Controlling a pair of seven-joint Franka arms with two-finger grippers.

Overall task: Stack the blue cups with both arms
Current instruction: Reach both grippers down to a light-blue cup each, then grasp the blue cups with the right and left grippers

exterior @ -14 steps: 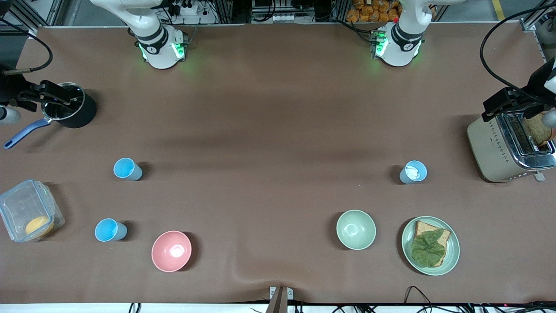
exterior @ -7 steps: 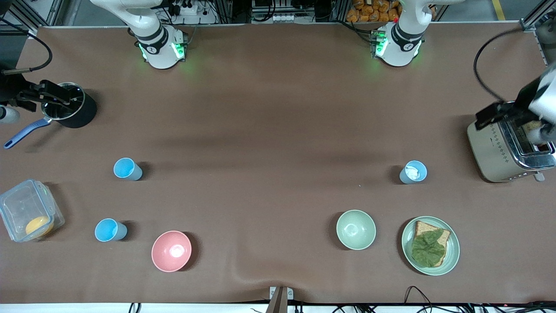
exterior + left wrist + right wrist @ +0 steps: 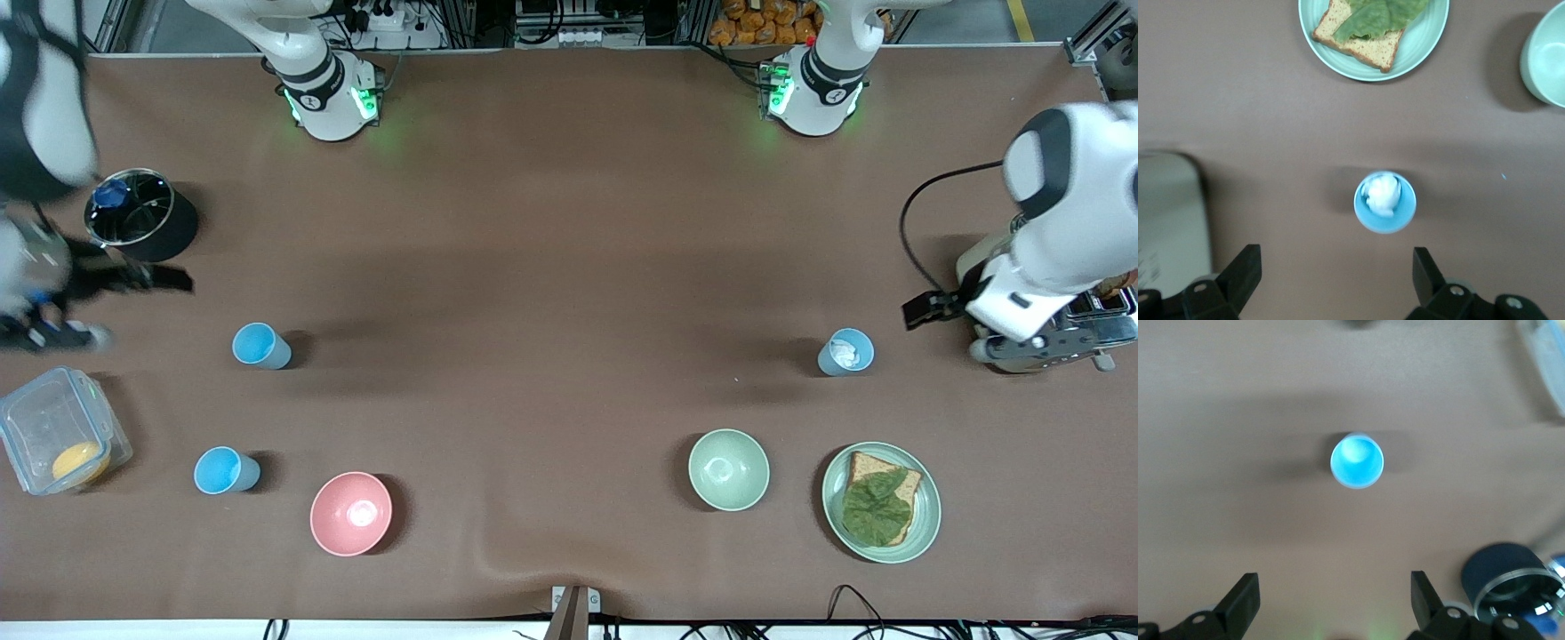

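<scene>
So 3 small blue plastic cups are standing upright on the brown worktop (image 3: 569, 267), none stacked. The sky-blue tapered cup (image 3: 260, 346) sits toward the right arm's end, with a second sky-blue cup (image 3: 226, 470) at about its 7 o'clock, nearer the front camera, and the round pink bowl (image 3: 351, 513) just beside that one. The duller grey-blue cup with the whitish inside (image 3: 845, 352) is well apart, toward the left arm's end, with the pale green bowl (image 3: 728, 469) at roughly its 7 o'clock and the green plate with bread and a lettuce leaf (image 3: 880, 502) at its 5.

The right hand (image 3: 1331, 603) hangs up over the worktop near the black pot (image 3: 140, 215), fingers spread wide and holding nothing. The left hand (image 3: 1337, 277) is up by the cream toaster (image 3: 1031, 329), also spread wide and empty, with the grey-blue cup framed between its fingertips in the wrist view.
</scene>
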